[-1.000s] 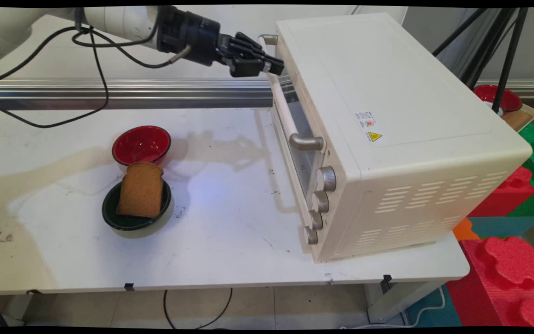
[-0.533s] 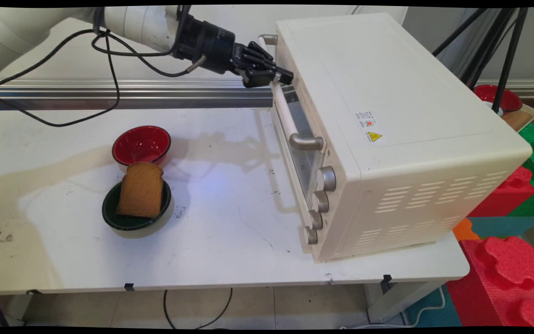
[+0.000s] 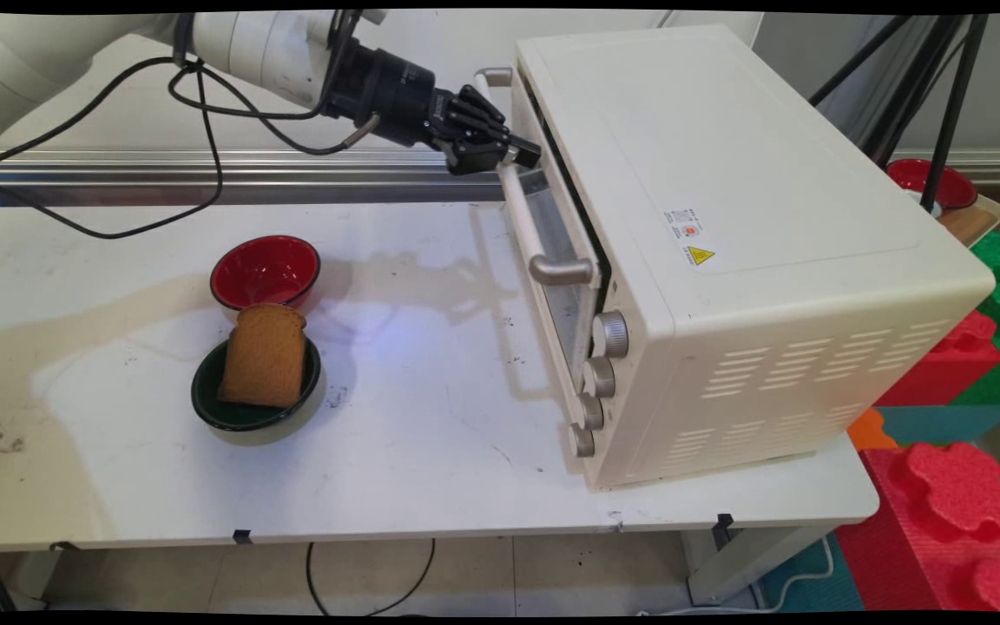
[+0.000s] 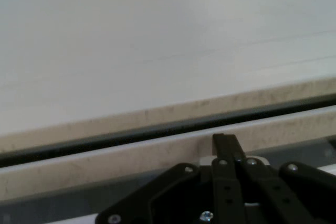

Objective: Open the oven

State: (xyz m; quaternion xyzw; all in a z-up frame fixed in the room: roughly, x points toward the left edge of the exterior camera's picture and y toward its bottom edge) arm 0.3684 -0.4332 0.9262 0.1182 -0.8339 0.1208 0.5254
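My gripper (image 3: 513, 156) is shut on about the middle of the cream bar handle (image 3: 524, 221) of the toaster oven's (image 3: 726, 217) glass door (image 3: 565, 291). The door's top edge stands slightly away from the oven body, with a dark gap showing along it. In the hand view the gripper (image 4: 224, 142) sits at the door's top edge (image 4: 105, 158), below the dark gap (image 4: 157, 129) and the oven's top (image 4: 157, 51). Left on the table, a slice of brown bread (image 3: 264, 356) leans in a dark green bowl (image 3: 235, 417), with a red bowl (image 3: 264, 271) just behind.
Several metal knobs (image 3: 611, 333) line the oven's front near the table's near edge. A metal rail (image 3: 240, 169) runs along the table's back. Red and green foam blocks (image 3: 951, 503), black tripod legs (image 3: 951, 104) and another red bowl (image 3: 932, 180) stand off the right side.
The gripper dropped onto the handle's middle and has drawn it leftward; the door, flush a second ago, now stands ajar at the top.
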